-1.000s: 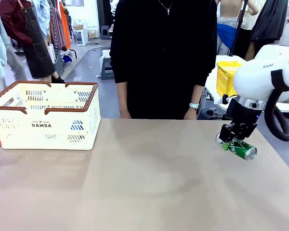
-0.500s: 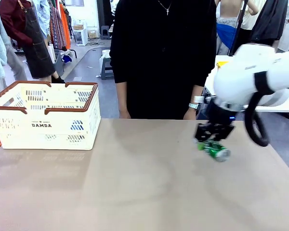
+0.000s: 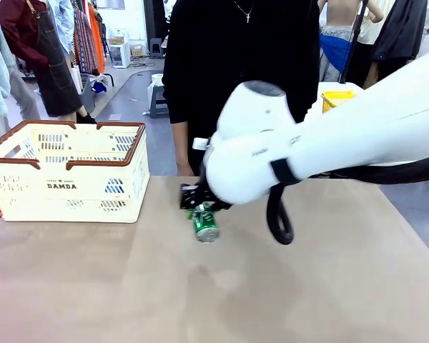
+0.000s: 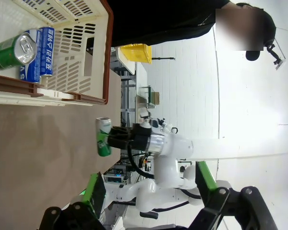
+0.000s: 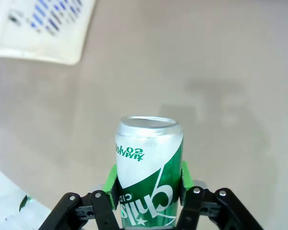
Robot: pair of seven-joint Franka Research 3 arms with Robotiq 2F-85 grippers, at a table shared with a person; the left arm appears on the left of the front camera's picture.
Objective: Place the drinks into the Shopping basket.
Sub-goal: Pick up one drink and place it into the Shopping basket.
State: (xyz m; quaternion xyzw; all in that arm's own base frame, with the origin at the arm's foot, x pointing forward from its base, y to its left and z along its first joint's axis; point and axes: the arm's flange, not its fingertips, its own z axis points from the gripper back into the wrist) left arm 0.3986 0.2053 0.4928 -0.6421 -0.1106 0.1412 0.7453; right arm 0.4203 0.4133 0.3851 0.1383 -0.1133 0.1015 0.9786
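**Green can carried above the table, right of the basket**

In the Shopping basket (image 3: 66,171) we see a blue can (image 4: 41,51) beside another green one (image 4: 12,49). To its right, our right gripper (image 3: 197,203) clamps the green can (image 3: 204,223). Our left gripper (image 4: 149,211) gapes, holding nothing.

**Readable print on the crate and cans**

"DAMDA" stands in small dark letters on the front wall of the cream crate (image 3: 61,186), at about nine o'clock on the table. The green can (image 5: 149,177) carries white "Chil…" script and green Korean lettering. White print on the blue can (image 4: 41,51) reads "포카리스…".
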